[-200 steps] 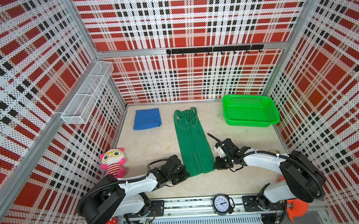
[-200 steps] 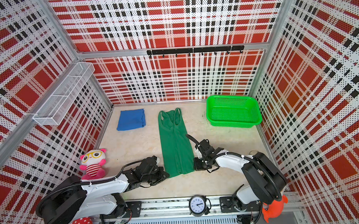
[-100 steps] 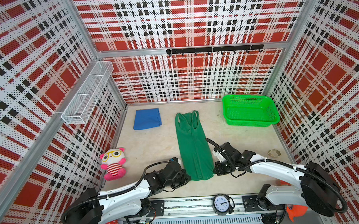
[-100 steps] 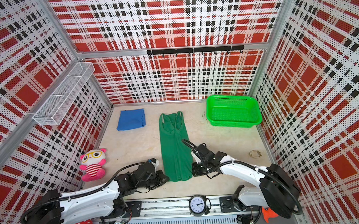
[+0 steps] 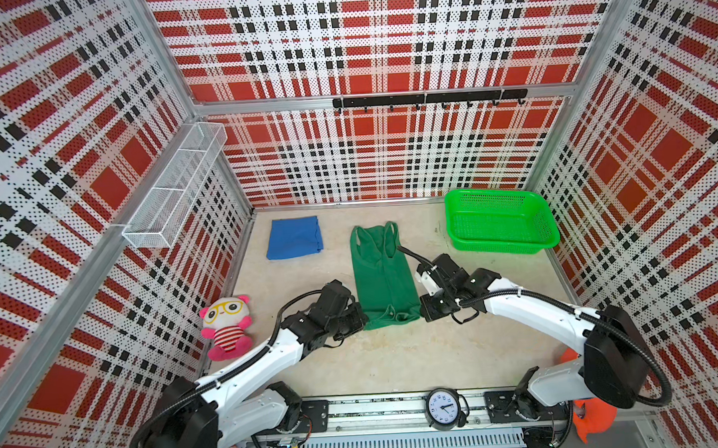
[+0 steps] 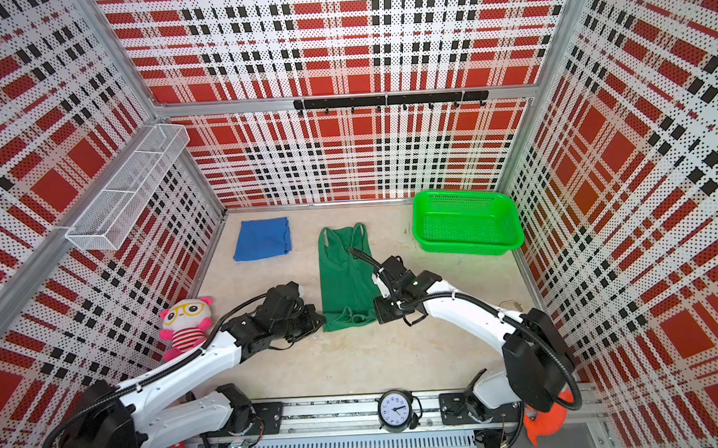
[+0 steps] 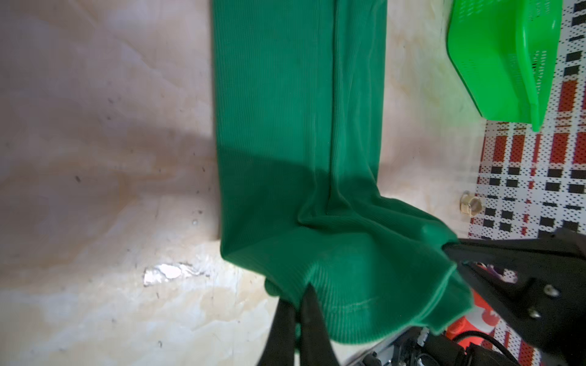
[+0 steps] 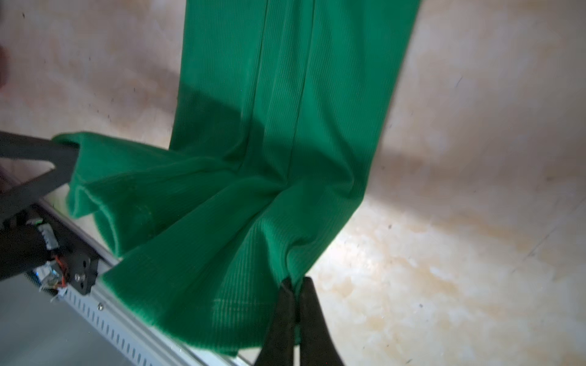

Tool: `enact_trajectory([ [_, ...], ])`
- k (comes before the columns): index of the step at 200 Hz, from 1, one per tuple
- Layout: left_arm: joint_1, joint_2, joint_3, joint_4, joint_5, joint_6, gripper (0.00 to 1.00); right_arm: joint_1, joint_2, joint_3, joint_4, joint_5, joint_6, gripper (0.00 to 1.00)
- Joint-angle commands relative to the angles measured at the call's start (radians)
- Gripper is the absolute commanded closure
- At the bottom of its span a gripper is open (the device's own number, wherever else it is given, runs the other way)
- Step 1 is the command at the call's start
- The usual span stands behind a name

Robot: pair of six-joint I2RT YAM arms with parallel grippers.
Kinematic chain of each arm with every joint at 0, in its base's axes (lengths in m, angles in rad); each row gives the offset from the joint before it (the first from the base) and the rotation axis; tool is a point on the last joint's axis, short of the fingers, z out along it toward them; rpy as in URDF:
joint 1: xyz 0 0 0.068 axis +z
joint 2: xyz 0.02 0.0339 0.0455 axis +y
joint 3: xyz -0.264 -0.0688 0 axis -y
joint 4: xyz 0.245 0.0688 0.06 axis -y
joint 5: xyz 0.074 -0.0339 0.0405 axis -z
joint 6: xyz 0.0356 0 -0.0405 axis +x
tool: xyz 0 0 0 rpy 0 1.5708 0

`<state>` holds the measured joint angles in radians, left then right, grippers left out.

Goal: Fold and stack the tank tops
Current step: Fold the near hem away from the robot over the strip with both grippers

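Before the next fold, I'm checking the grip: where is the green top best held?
Hold the green top at its two near hem corners, coming in from either long side. It lies as a long narrow strip with that end nearest the arms. The left end effector and right end effector pinch there.

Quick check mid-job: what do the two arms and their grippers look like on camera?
The left arm and right arm have white shells, black joints and a looping black cable each. The left gripper and right gripper are black, with slim tapering fingers.
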<state>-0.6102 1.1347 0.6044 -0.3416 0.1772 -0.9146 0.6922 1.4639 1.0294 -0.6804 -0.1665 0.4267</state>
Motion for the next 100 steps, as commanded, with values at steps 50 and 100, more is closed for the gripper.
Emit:
enact_trajectory([
  [50,0.158,0.279,0.226,0.034,0.050,0.311,1.00,-0.102,0.262,0.271,0.045,0.046,-0.249,1.00],
  [100,0.239,0.422,0.340,0.078,0.054,0.399,1.00,-0.150,0.441,0.460,0.034,0.026,-0.308,1.00],
])
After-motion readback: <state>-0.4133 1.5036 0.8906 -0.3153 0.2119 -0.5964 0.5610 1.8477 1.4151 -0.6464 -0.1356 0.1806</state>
